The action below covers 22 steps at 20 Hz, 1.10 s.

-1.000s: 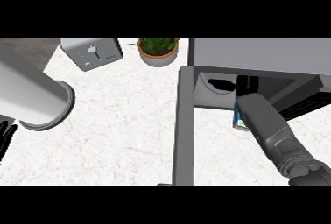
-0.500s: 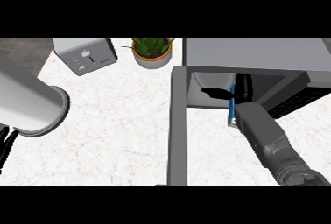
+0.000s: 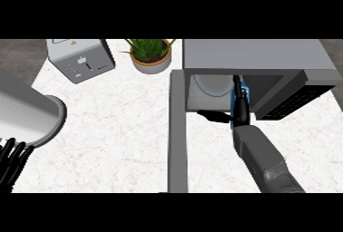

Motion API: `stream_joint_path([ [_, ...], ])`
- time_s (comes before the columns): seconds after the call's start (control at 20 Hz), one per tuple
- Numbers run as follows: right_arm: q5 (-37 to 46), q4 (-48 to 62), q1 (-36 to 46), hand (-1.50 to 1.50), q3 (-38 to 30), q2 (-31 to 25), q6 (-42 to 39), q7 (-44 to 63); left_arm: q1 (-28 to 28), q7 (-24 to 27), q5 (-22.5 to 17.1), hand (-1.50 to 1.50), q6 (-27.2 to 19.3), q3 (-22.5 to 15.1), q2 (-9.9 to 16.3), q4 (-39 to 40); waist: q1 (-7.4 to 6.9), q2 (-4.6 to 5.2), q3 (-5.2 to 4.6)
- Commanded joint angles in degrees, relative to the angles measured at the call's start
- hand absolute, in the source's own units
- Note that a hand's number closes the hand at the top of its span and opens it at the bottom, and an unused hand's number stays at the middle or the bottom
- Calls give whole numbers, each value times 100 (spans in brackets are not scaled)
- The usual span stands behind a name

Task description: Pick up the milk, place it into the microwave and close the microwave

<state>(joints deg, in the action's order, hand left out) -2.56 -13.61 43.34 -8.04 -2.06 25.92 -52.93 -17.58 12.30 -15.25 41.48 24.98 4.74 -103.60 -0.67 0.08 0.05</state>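
The microwave (image 3: pixel 254 54) stands open at the back right, and its door (image 3: pixel 178 136) swings out toward me. My right hand (image 3: pixel 238 112) reaches into the cavity's mouth, open over the milk (image 3: pixel 242 93), a blue carton seen edge-on as a thin sliver above the hand. The thumb (image 3: pixel 213 116) sticks out to the left. The glass turntable (image 3: pixel 213 86) shows pale inside, left of the carton. A large pale grey cylinder fills the left edge, close to the view. My left hand (image 3: pixel 9 161) hangs below it with straight fingers and holds nothing.
A grey toaster (image 3: pixel 80 61) sits at the back left and a potted plant (image 3: pixel 151 54) stands beside it, left of the microwave. The microwave's dark control panel (image 3: pixel 295 97) lies right of the cavity. The white marble counter (image 3: pixel 114 136) spreads between the open door and the grey cylinder.
My right hand has drawn back toward me, while the milk has stayed at the cavity's opening. The grey cylinder has stayed at the left edge.
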Motion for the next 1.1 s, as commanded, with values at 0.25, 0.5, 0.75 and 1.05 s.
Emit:
stream_joint_path([
  [0.25,-450,-1000,-1156,-150,456,204,-1535,-459,-115,-353,40,-150,217,-703,-329,-317,148,-66,-8],
  [0.5,-431,-2107,-2412,-150,1091,206,-1571,-365,-100,-10,538,-150,518,-990,-343,-211,225,-83,-18],
  [0.75,-661,-3720,-3443,-150,1350,206,-1575,99,177,-253,948,150,447,-1418,-384,-352,240,-64,-17],
  [1.05,-837,-5740,-4892,150,1745,-18,-1774,523,371,-120,1710,150,-250,-2358,-471,-350,188,-46,-16],
])
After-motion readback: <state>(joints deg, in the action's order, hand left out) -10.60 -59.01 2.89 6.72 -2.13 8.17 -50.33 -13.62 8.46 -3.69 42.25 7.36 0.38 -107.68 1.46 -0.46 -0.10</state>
